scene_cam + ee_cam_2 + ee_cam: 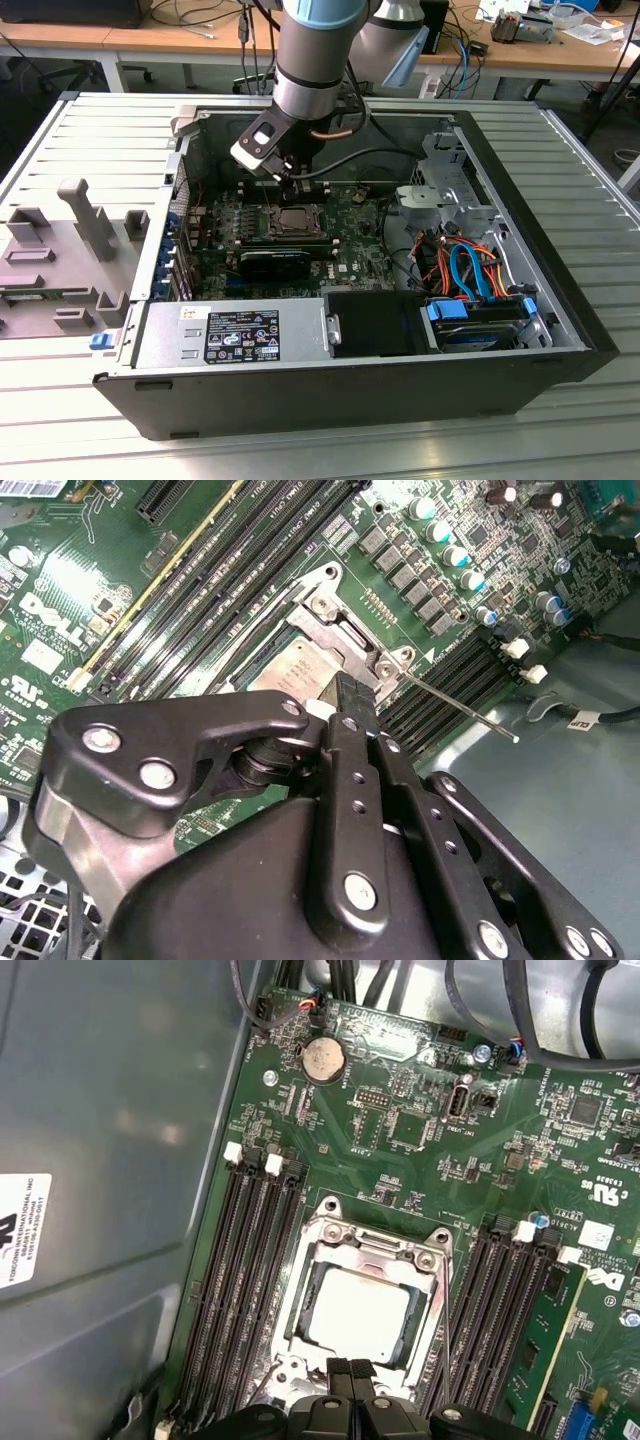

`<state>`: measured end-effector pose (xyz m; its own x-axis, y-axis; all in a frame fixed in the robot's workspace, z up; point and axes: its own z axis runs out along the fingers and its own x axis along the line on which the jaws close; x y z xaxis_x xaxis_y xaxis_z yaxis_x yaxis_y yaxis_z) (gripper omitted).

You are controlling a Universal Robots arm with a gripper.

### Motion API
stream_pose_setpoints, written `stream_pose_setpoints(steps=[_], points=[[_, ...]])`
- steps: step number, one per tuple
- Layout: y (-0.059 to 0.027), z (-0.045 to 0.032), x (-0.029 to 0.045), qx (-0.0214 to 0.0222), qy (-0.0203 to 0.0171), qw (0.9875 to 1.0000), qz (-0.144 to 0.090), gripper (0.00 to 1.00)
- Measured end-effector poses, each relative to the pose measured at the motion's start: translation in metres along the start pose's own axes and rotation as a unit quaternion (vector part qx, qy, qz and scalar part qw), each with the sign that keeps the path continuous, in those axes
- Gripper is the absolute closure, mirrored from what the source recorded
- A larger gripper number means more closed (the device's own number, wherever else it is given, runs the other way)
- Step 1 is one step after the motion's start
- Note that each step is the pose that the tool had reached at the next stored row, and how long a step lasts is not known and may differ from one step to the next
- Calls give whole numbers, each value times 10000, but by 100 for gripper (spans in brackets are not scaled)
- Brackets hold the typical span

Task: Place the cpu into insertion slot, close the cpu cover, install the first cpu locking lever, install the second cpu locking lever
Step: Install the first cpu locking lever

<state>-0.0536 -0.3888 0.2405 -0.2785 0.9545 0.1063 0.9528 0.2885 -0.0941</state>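
Note:
The cpu (358, 1308) lies flat in the insertion slot (300, 1380), silvery top up, also seen in the second wrist view (298, 672). The cpu cover (375, 1243) is folded down around it, framing the chip through its window. My gripper (350, 1368) hangs just above the socket's edge with its two black fingertips pressed together and nothing visible between them. A thin metal locking lever (462, 709) sticks out from the socket's corner over the neighbouring memory slots. In the exterior view the gripper (292, 186) is right behind the socket (297, 220).
Black memory slots (245, 1270) flank the socket on both sides. The open computer case has a grey side wall (110, 1160), a power supply (235, 335), a drive cage (450, 185) and orange and blue cables (465, 265). Grey fixture blocks (80, 215) stand on the table at the exterior view's left.

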Motion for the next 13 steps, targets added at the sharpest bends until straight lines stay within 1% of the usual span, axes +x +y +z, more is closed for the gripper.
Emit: stream_pose_setpoints(steps=[13], points=[[0,0,0,20,-18,9998,-189,89]])
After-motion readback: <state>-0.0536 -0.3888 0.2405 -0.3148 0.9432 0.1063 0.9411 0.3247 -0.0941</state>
